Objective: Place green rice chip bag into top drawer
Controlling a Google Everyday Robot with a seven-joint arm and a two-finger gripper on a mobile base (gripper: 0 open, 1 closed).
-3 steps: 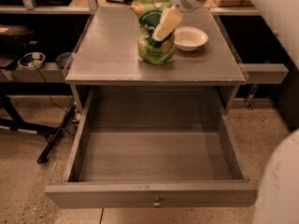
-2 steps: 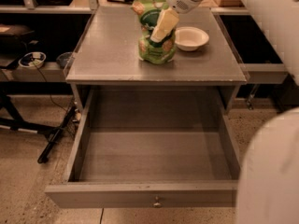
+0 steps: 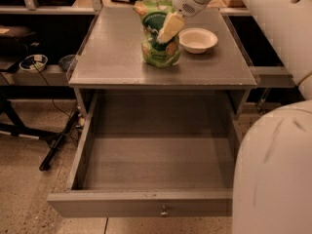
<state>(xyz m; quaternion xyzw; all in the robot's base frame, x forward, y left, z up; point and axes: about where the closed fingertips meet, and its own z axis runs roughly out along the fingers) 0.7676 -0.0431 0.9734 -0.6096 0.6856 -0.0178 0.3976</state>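
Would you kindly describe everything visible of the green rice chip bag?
The green rice chip bag is a glossy green pouch with pale lettering and tan chip pictures, crumpled at its top. It stands upright on the grey tabletop, just left of the white bowl, behind the open top drawer. The gripper lies against its upper front.

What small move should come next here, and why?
Probably closing the gripper the rest of the way on the bag. The gripper is at the upper part of the green rice chip bag, which stands on the tabletop beside the white bowl. The top drawer below is open, so a firm grip comes before carrying the bag over it.
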